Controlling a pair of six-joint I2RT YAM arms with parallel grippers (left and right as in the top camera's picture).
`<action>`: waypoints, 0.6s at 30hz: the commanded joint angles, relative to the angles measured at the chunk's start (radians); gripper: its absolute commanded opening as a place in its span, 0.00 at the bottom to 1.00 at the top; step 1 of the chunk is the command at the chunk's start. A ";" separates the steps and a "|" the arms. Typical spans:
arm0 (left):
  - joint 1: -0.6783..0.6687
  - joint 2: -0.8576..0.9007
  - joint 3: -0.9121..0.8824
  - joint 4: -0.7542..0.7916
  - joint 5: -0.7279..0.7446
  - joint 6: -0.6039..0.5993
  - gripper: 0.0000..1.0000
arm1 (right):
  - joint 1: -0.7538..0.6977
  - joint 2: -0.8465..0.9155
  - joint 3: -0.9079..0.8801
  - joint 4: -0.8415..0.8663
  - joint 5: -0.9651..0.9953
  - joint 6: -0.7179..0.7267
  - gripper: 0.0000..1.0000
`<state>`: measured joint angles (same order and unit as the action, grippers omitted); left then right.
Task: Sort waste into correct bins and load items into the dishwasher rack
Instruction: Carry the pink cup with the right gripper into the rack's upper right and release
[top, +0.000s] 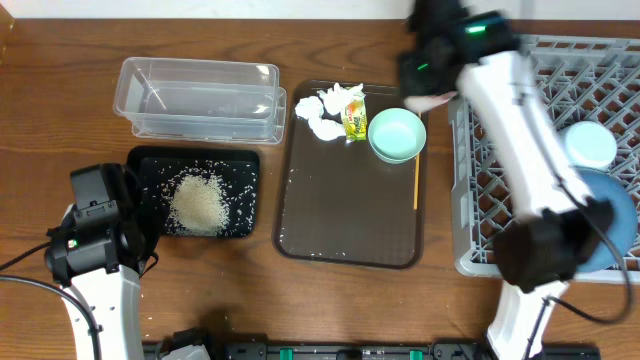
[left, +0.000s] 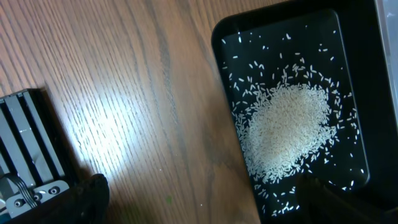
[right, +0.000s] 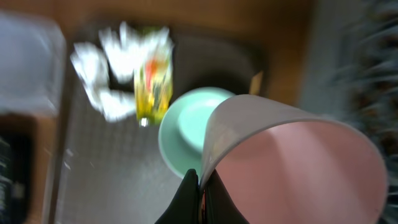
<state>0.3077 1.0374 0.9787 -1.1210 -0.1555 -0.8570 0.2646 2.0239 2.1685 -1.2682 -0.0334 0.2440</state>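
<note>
While the right gripper (right: 200, 186) pinches the pink cup's (right: 298, 162) rim above the brown tray's (top: 330, 220) far right corner, the left gripper (left: 208, 198) hangs spread and empty by the rice-filled (left: 286, 130) black tray (left: 367, 93).

Right fingers (right: 188, 200) tight together, left fingers (left: 87, 198) wide apart

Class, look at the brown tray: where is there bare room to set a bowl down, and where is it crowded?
Free: the lower half of the tray, left of the stick and below the mint bowl. Crowded: its top edge, with tissues, wrapper and bowl side by side.
</note>
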 joint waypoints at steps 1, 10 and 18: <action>0.006 0.001 0.018 -0.004 0.002 0.006 0.97 | -0.212 -0.080 0.029 -0.016 -0.195 -0.071 0.01; 0.006 0.001 0.018 -0.004 0.002 0.006 0.97 | -0.776 -0.042 -0.004 -0.022 -1.027 -0.347 0.01; 0.006 0.001 0.018 -0.004 0.002 0.006 0.97 | -1.012 0.072 -0.041 0.029 -1.244 -0.522 0.01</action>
<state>0.3077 1.0374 0.9787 -1.1213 -0.1555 -0.8570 -0.7181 2.0487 2.1365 -1.2659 -1.0950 -0.1722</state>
